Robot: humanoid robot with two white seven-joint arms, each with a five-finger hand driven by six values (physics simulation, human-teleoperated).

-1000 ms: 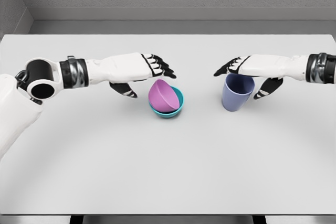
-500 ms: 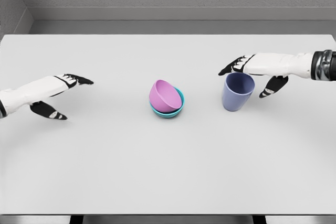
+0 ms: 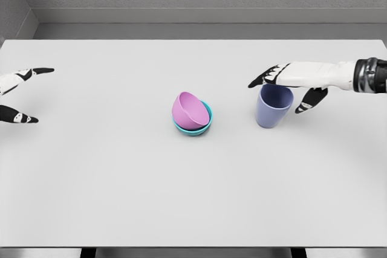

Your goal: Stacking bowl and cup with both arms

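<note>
We find a tilted bowl (image 3: 188, 110) in another bowl (image 3: 205, 122) at mid-table (image 3: 193, 197); the cup (image 3: 273, 106) stands to their right.

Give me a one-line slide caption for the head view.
Pink bowl tilted in teal bowl; right hand open around blue cup; left hand open at table edge.

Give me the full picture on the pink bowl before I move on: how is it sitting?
The pink bowl is smooth, matte and plastic-looking, with no markings. It sits inside the teal bowl near the middle of the white table, but not nested flat: it is tipped steeply, its opening facing right and its rounded underside up and to the left. Only the teal bowl touches it. The blue cup stands apart to its right, and neither hand is near it.
</note>
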